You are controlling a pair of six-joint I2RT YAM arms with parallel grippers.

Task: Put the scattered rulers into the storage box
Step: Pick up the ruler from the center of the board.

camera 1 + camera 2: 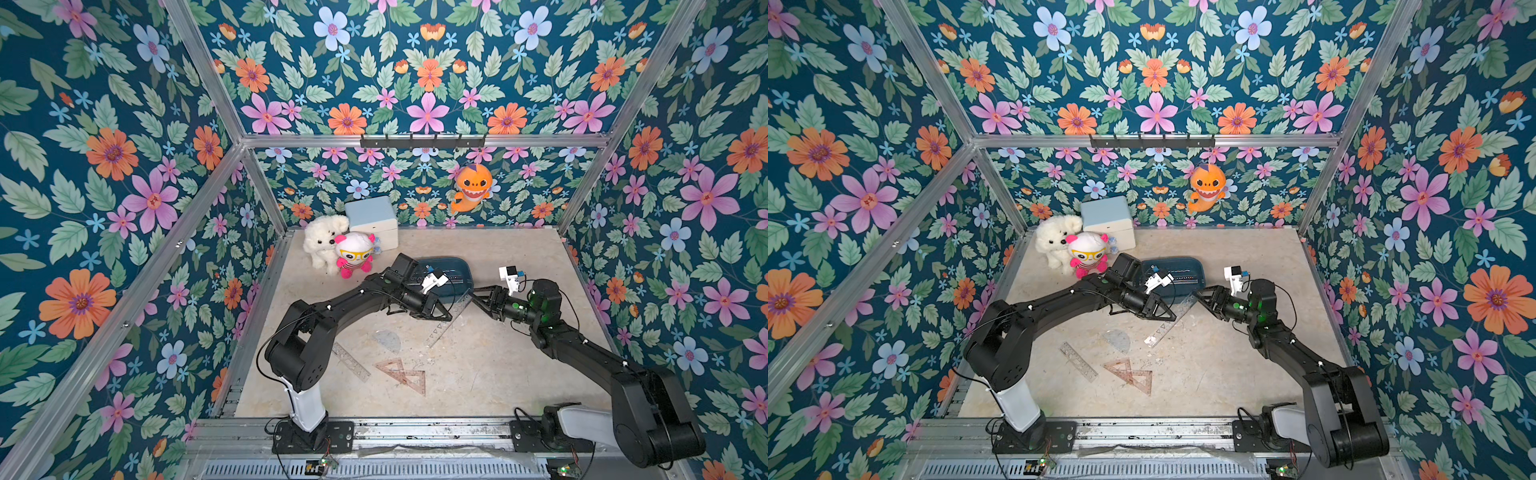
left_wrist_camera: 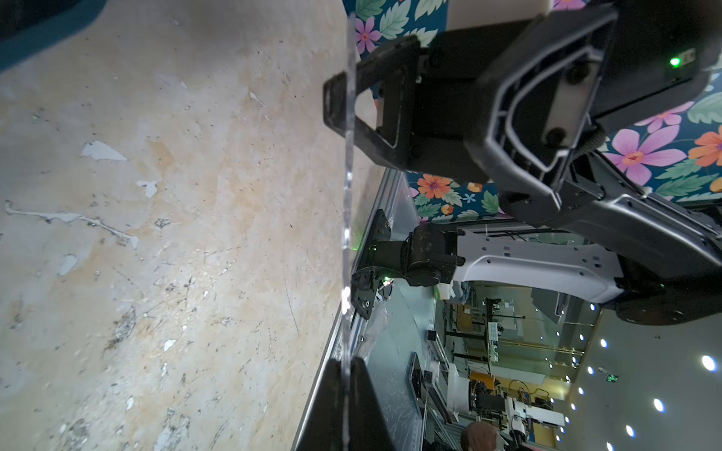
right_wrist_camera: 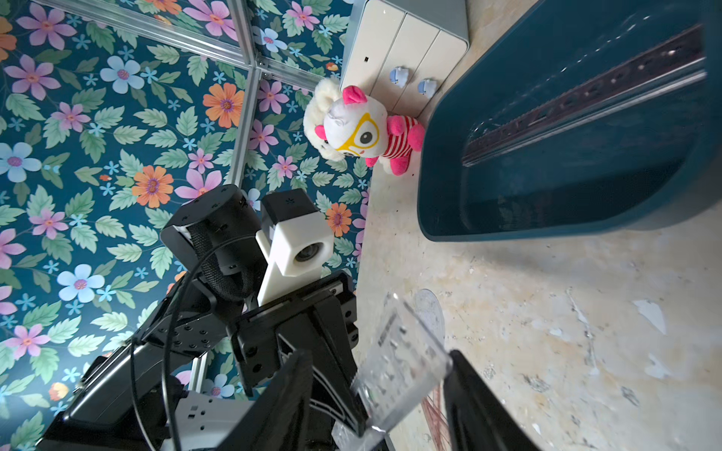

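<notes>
We are in a robotics lab. A test cell of aluminium frame point(image 1: 291, 140) and floral wall panels point(image 1: 104, 166) holds a left arm point(image 1: 332, 307) and a right arm point(image 1: 582, 345) bolted to a slotted rail point(image 1: 428, 430). Past the worn desk point(image 2: 156, 234) lies a hall with glass partitions point(image 2: 547, 336), equipment stands point(image 2: 488, 320) and ceiling spotlights point(image 2: 708, 363).

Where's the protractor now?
In a top view the protractor lies flat on the table, between the left tool and the two triangles nearer the robot's base.

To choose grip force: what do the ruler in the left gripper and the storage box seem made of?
Ruler: probably hard clear plastic, glossy; the tabletop shows through it. Storage box: likely opaque teal plastic, smooth with a soft sheen.
</notes>
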